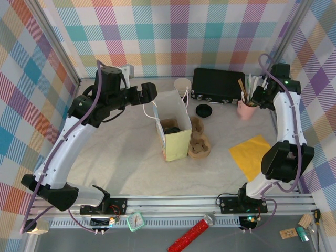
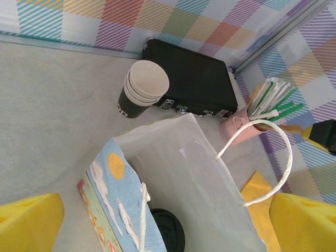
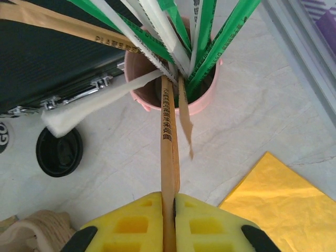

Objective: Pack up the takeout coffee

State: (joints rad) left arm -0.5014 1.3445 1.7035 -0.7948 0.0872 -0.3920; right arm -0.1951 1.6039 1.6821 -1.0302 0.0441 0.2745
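The dark takeout coffee cup with round black plastic lid [image 2: 167, 231] sits at the bottom of the white-lined paper carrier bag [image 2: 205, 184] (mouth up, rope handles flopped outward). The left gripper [image 1: 149, 92] hangs by the bag's far-left rim, jaws spread wide and empty. The right gripper [image 3: 169, 202] is pinched on a brown paper-wrapped stick [image 3: 166, 131] standing in the pink cup [image 3: 202, 105] near the right wall. Bare tabletop [image 1: 121, 152] lies left of the bag.

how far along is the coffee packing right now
Done, it seems: the takeout coffee, black lid up, sits inside the paper bag. In hand: the right gripper is shut on a brown stick in the pink cup; the left gripper is open by the bag. Left: likely bagging that stick.
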